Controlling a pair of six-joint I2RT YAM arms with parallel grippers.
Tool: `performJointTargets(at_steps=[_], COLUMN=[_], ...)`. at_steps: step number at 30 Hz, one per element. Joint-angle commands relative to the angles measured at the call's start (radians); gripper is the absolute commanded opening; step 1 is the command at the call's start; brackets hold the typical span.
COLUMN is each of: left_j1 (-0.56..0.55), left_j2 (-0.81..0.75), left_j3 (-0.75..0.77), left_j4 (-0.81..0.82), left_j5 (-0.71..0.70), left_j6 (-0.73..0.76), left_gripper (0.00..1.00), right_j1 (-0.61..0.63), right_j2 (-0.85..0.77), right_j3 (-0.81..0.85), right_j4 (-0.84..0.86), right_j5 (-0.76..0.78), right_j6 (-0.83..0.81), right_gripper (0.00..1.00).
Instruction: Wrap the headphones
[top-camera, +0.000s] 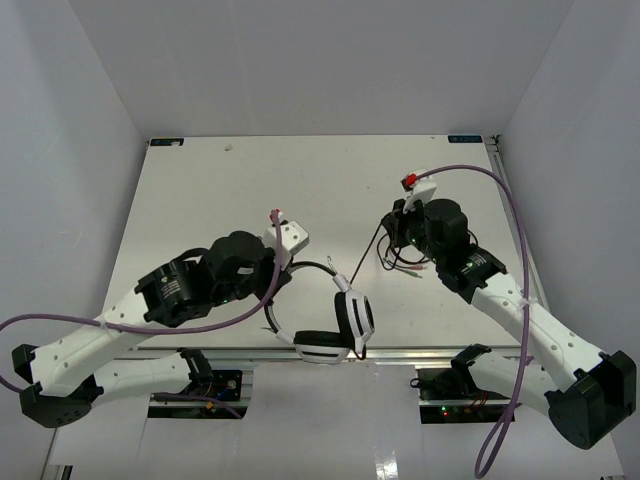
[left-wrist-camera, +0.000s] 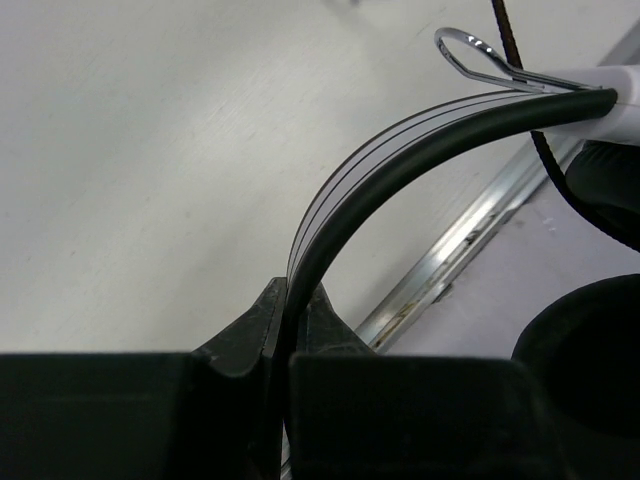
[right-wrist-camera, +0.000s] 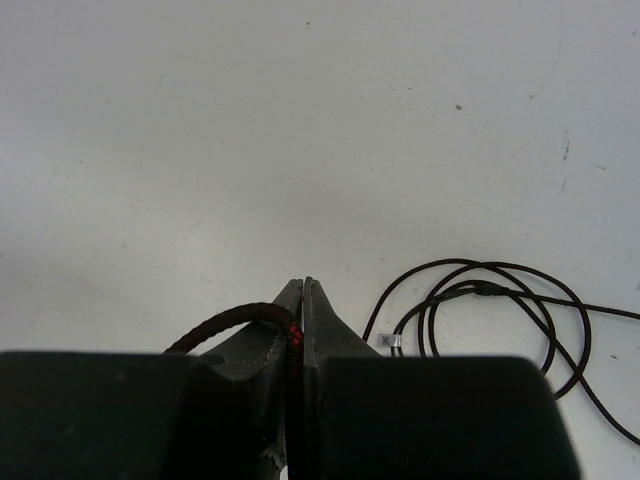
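The headphones (top-camera: 345, 320) hang above the near edge of the table (top-camera: 220, 190), ear cups just beyond the left pincer (left-wrist-camera: 293, 308), which is clamped fully shut on the thin headband (left-wrist-camera: 400, 165). The right pincer (right-wrist-camera: 303, 292) is closed tight on the cord (right-wrist-camera: 220, 325). Slack loops lie to the right of its tips.

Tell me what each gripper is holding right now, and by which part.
The left gripper clamps the headphones by the thin black headband. The right gripper pinches their dark cord at a red-marked spot.
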Motion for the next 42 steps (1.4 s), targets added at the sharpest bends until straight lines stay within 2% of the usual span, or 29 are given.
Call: performJointTargets(at_steps=[1,4,12,19,23,34,42], left_j1=[0.001,0.0,0.0,0.001,0.001,0.001,0.004], left_j2=[-0.1,-0.095,-0.006,0.109,0.175,0.348,0.484], left_j3=[0.033,0.047,0.011,0.032,0.071,0.124,0.236], left_j4=[0.123,0.101,0.057,0.019,-0.029,-0.074,-0.17], left_j5=[0.231,0.233,0.065,-0.152,-0.285,-0.457,-0.623], left_j6=[-0.004,-0.004,-0.019,-0.069,-0.115,-0.183,-0.33], left_gripper=[0.0,0.0,0.0,0.0,0.0,0.0,0.0], right_j1=[-0.051,-0.07,-0.1,-0.097,-0.099,-0.083,0.019], right_j2=[0.018,0.018,-0.011,-0.065,-0.117,-0.204,-0.252], right_j3=[0.047,0.049,0.121,0.182,0.154,0.107,-0.033], right_j4=[0.048,0.048,0.004,-0.061,-0.065,-0.016,0.125], right_j5=[-0.016,-0.035,-0.085,-0.258,-0.345,-0.57,-0.659], right_j6=[-0.003,-0.004,-0.024,-0.017,0.001,0.078,0.18], right_gripper=[0.08,0.08,0.08,0.08,0.08,0.08,0.08])
